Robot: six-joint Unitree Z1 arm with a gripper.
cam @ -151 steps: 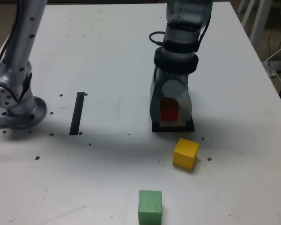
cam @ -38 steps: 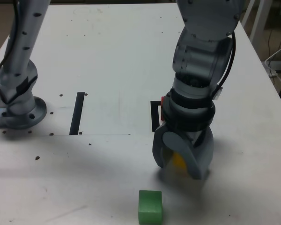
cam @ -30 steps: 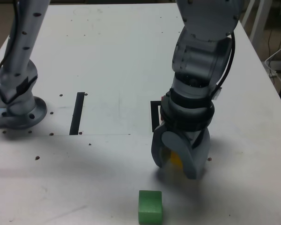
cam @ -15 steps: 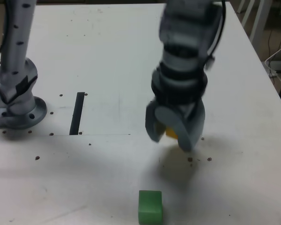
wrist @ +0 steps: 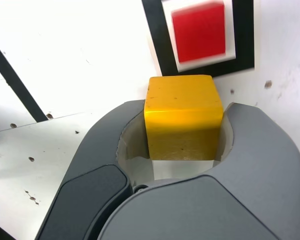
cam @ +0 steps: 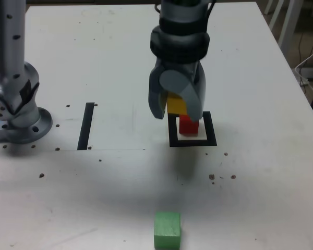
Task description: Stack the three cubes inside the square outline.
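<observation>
- Your tool [cam: 178, 107] is clamped on the yellow cube [cam: 176, 104]; the wrist view shows the yellow cube [wrist: 183, 116] seated squarely between the two jaws, its outer face clear of them.
- The load hangs in the air above the desk [cam: 120, 62], not resting on anything.
- The red cube [cam: 188, 125] sits inside the square outline [cam: 192, 141], on its white centre, upright and apparently square to the frame.
- Governing relation: in the exterior view the held cube is above the red one and offset toward the exterior view's left; the two overlap only in part. The wrist view agrees: the red cube [wrist: 198, 31] lies beyond the yellow cube's outer face, not beneath it.
- Judgement: you need to carry the load sideways toward the exterior view's right, until it is plumb over the red cube, before lowering. A descent from here would likely catch the red cube's edge.
- The green cube [cam: 167, 229] lies well apart, near the desk's front edge, untouched.
- A straight black tape strip [cam: 86, 125] lies toward the exterior view's left and plays no part.
</observation>
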